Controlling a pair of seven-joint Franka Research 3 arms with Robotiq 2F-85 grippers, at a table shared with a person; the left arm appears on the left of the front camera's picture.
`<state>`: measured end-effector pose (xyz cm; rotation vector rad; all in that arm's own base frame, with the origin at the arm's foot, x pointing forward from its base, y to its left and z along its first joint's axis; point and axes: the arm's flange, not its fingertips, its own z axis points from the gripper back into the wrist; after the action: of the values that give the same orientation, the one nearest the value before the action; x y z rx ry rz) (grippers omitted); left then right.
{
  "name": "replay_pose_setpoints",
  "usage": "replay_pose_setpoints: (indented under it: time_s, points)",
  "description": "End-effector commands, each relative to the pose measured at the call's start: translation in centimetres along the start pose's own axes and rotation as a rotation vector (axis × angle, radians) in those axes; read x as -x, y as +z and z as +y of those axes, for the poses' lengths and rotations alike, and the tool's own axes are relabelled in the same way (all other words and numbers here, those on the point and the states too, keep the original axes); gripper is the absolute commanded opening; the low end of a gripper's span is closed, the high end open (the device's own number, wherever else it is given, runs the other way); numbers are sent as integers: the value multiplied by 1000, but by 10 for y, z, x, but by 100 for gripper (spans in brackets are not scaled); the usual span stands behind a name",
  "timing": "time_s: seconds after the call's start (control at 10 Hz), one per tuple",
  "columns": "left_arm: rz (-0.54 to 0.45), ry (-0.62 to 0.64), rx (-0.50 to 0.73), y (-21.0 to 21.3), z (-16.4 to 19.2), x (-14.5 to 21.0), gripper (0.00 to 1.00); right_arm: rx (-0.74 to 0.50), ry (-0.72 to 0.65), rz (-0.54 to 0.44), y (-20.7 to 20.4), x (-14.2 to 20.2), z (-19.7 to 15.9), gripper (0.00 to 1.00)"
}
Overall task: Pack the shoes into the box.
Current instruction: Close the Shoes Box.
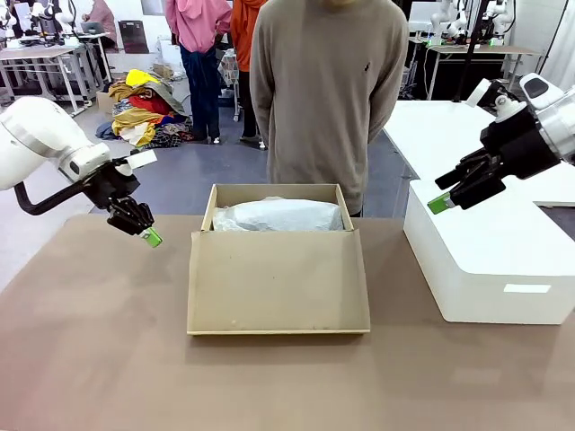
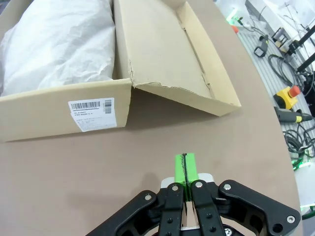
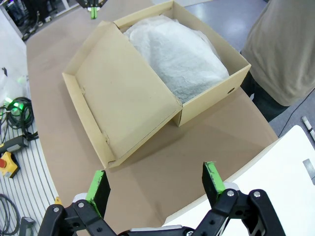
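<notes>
Currently: both arms held clear of the open shoebox (image 1: 274, 192).
Left gripper (image 1: 149, 235) hovers left of it, pads clenched together, empty. Hinged lid (image 1: 278, 283) lies folded toward the robot for access; white tissue paper (image 1: 280, 215) mounds over the tray, hiding any shoes inside. Right gripper (image 1: 442, 196) hangs spread, empty, above the white block (image 1: 485, 265).

box (image 1: 278, 287) 1 | tissue paper (image 1: 278, 215) 1 | white block (image 1: 490, 260) 1 | left gripper (image 1: 151, 237) + right gripper (image 1: 440, 204) = 2 | person at table (image 1: 328, 81) 1
</notes>
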<state>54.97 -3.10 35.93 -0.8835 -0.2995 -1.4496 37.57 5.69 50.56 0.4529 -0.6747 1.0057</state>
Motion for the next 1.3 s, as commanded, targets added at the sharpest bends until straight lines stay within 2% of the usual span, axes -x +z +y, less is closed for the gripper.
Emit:
replay_pose_setpoints:
  time_s: [0.0, 0.6, 1.2]
  points:
    - [6, 1, -5, 3, -3, -1, 0, -9, 24, -34, -2, -1, -4, 100]
    - [-48, -13, 11, -22, 17, 11, 0, -9, 24, -34, -2, -1, -4, 100]
    - [-112, 15, -35, -48, 23, 20, 0, -9, 24, -34, -2, -1, -4, 100]
